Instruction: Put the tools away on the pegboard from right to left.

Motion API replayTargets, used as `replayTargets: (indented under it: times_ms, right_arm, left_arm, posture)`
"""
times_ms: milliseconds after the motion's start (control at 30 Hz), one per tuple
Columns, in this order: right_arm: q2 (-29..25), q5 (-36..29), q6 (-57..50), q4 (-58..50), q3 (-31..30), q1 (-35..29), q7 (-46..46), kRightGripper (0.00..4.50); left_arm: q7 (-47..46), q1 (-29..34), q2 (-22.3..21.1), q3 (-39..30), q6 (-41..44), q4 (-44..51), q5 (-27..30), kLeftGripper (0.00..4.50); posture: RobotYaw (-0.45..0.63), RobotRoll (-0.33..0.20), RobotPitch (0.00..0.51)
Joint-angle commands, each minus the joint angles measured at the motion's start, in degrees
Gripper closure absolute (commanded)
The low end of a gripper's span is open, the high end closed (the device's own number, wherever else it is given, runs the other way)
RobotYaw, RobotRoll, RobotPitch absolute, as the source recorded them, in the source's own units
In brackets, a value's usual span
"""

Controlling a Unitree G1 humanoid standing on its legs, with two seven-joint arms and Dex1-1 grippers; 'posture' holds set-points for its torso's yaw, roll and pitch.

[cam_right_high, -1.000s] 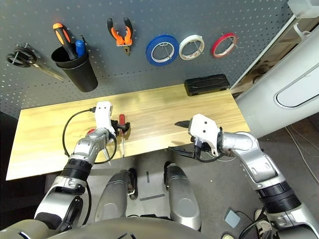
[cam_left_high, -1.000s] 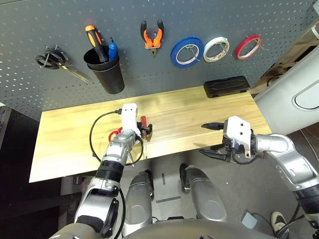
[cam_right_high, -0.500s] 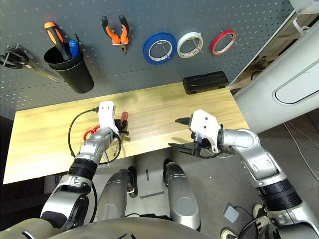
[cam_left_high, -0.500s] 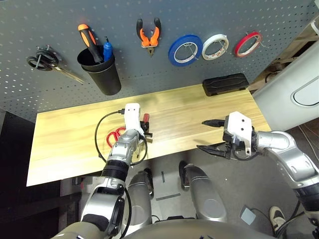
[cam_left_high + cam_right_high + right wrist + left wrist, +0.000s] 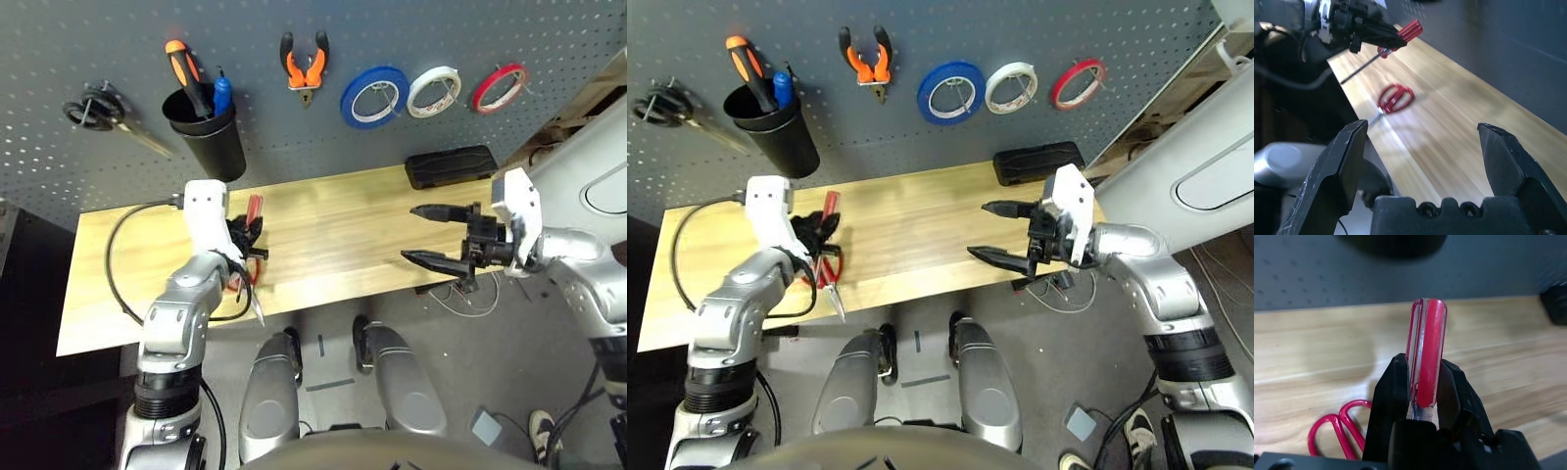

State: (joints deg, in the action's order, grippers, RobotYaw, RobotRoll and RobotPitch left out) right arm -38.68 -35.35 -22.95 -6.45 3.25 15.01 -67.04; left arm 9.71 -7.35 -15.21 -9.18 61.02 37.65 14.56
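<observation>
My left gripper (image 5: pixel 247 233) is shut on the slim red-handled screwdriver (image 5: pixel 254 208), held clear of the table with its shaft slanting down toward the front edge. In the left wrist view the red handle (image 5: pixel 1426 357) sticks up between the black fingers (image 5: pixel 1393 396). Red-handled scissors (image 5: pixel 828 270) lie on the wood just below that gripper. On the pegboard (image 5: pixel 441 39) hang the red tape ring (image 5: pixel 498 88) at far right and the orange-handled pliers (image 5: pixel 302 67). My right gripper (image 5: pixel 423 235) hovers open and empty over the table's right part.
Blue tape (image 5: pixel 372 98) and white tape (image 5: pixel 436 91) hang between pliers and red ring. A black cup (image 5: pixel 211 137) holds an orange-and-black screwdriver. Dark scissors (image 5: pixel 98 106) hang at far left. A black case (image 5: pixel 449 166) lies at the table's (image 5: pixel 343 235) back right.
My left gripper has closed on the screwdriver and lifted it off the table, leaving the scissors behind. The right arm has risen and swung right, still open. The camera has shifted.
</observation>
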Motion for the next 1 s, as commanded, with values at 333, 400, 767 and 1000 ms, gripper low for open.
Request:
replayTargets:
  times_ms: [333, 400, 767, 1000]
  right_arm:
    - [-1.9, -5.4, -4.3, 0.1, 2.9, 6.7, -3.3, 0.00]
    - [-1.6, -6.0, -5.2, 0.3, 2.8, 9.0, -3.6, 0.00]
    - [0.2, -3.7, -2.7, 3.4, 2.8, 12.8, -3.0, 0.00]
    - [0.7, -4.0, -3.0, 0.7, 3.1, 9.9, -1.2, 0.00]
  left_arm:
    - [5.3, -1.5, -5.3, -12.0, -4.5, 10.3, 8.8, 3.60]
    - [6.4, -5.2, -5.2, -14.7, -7.7, 9.7, 11.8, 3.60]
    - [3.6, -25.3, -8.9, -15.5, -9.8, -0.7, 18.4, 3.60]
    - [-1.6, -34.0, -5.7, -12.9, -22.5, -14.1, 12.4, 3.60]
  posture:
    - [0.09, 0.000, 0.142]
    - [0.09, 0.000, 0.142]
    - [0.05, 0.000, 0.118]
    - [0.02, 0.000, 0.116]
